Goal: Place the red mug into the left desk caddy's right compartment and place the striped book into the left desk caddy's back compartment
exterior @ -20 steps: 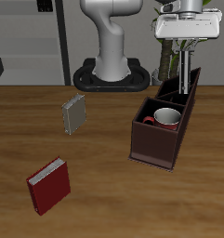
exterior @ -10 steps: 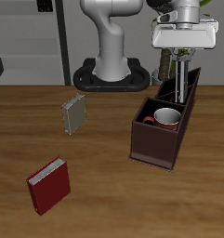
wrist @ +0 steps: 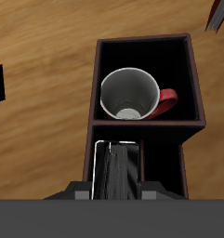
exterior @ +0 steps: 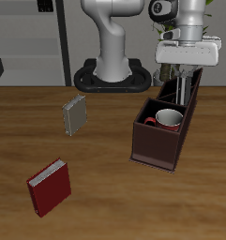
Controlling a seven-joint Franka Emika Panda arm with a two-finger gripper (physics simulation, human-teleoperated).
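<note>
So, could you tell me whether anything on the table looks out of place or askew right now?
Nothing looks spilled or damaged. The red mug sits upright in the caddy, and the striped book stands in its slot under the gripper. The caddy and the red and gray books sit askew to the table edge.

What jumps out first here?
The dark red speckled mug sits inside the dark brown wooden caddy, in a squarish compartment. The arm's tool hangs above the caddy's long narrow slot, where the striped book stands on edge. A red book stands upright near the table's front edge.
</note>
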